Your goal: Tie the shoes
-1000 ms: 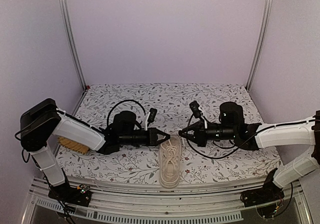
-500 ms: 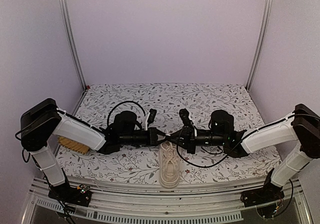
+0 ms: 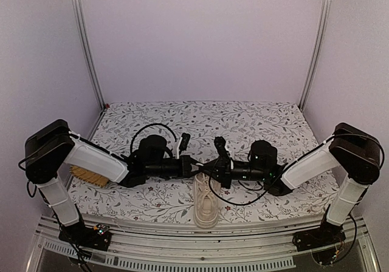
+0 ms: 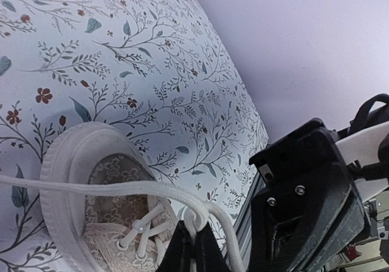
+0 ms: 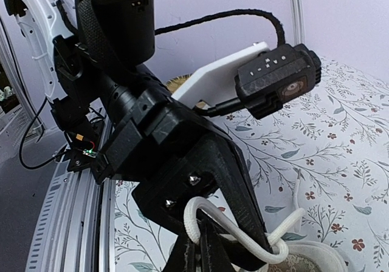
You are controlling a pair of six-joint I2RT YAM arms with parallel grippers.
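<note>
**Top, left-wrist and right-wrist views.** A single cream low-top lace-up sneaker [image 3: 206,202] with a thick off-white sole lies on the bench [image 3: 261,126], which is covered by a white cloth printed with leafy sprigs and small red flowers. The sneaker sits at the middle of the near edge, between the 2 arm bases, with its long axis running near to far and its opening facing up. The 2 arms reach inward from either side and meet just above the sneaker's far end. The left pincer [image 3: 194,165] is closed, its black tips nipping a pale lace [image 4: 109,187]. In the left-wrist view this lace runs from the left margin, across the rounded rubber end of the sneaker, to a small bend at the tips. The right pincer [image 3: 207,170] is likewise closed on the pale lace. In the right-wrist view a white loop stands up from between its tips, and a further strand curls round the tapered black finger of the left pincer, which fills the middle of that view. The 2 pincers sit nose to nose, just beside each other; whether they touch cannot be told. A flat yellow woven mat [image 3: 89,176] lies at the bench's left side, partly hidden under the left arm's white forearm [image 3: 94,161] and well apart from the sneaker.
</note>
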